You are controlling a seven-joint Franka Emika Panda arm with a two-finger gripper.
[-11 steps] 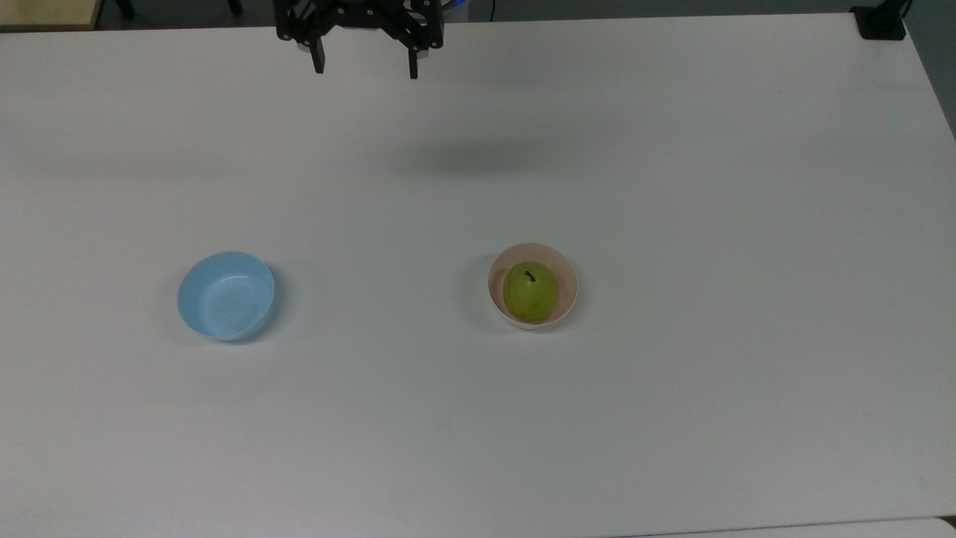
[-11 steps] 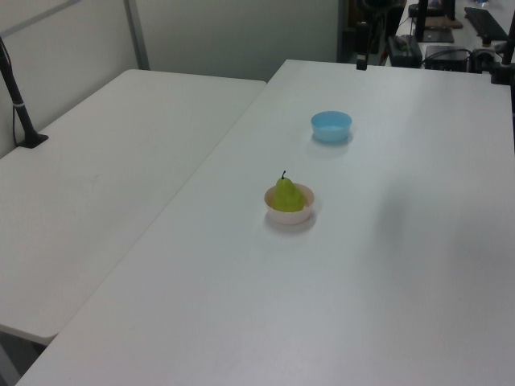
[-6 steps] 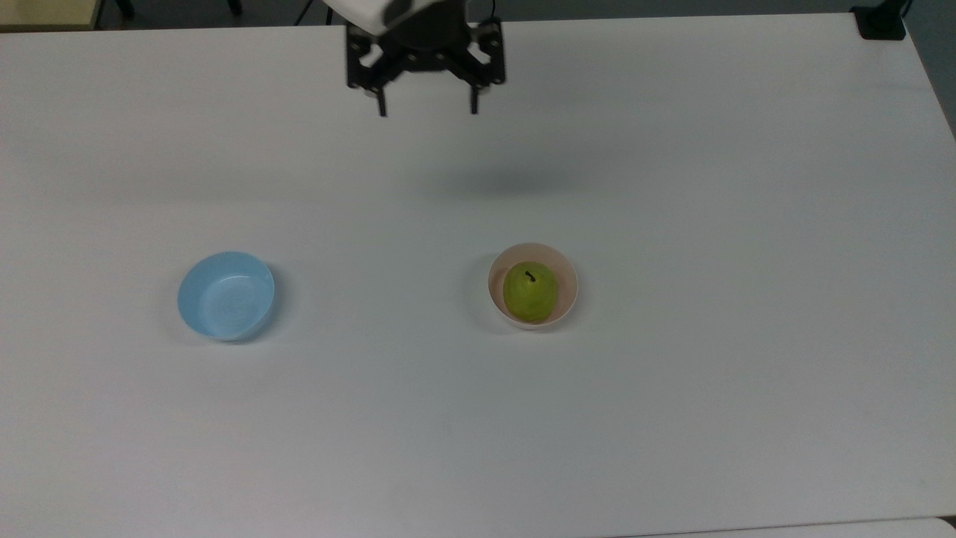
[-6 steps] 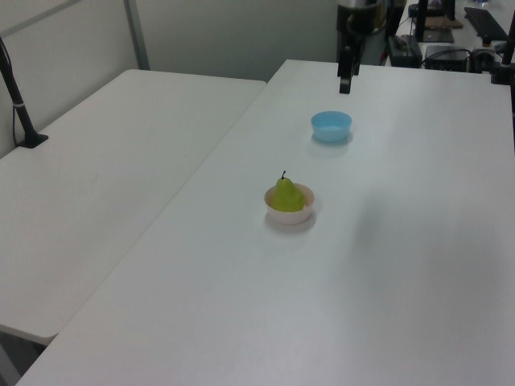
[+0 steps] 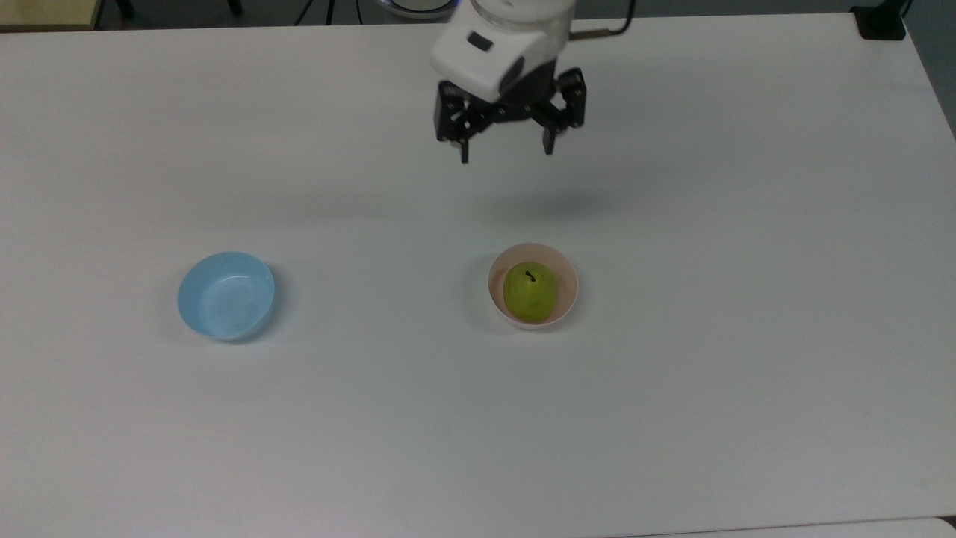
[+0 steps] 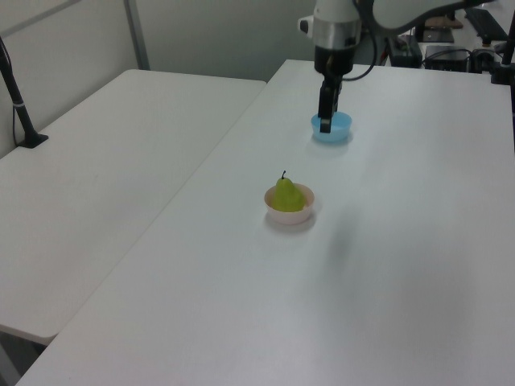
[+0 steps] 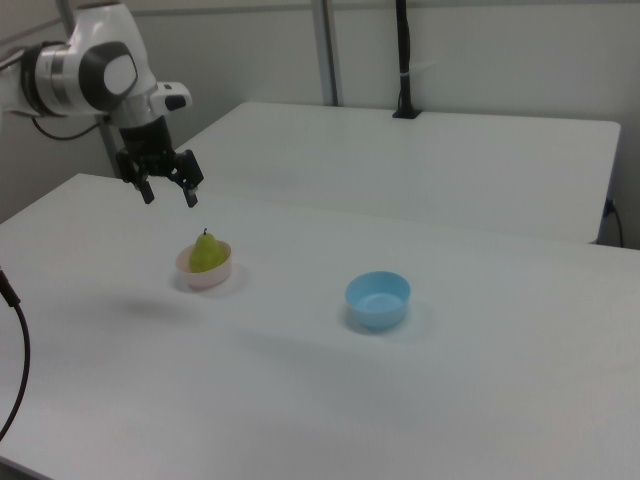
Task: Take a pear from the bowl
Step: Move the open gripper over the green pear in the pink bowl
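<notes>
My gripper, jaws spread wide and holding nothing, hangs above the table at twelve o'clock from the pear in the pink bowl.

The white arm reaches in from the top view's upper edge, its wrist turned downward. The black pincer hangs in the air with its two fingers spread wide apart, gripping nothing.
</notes>
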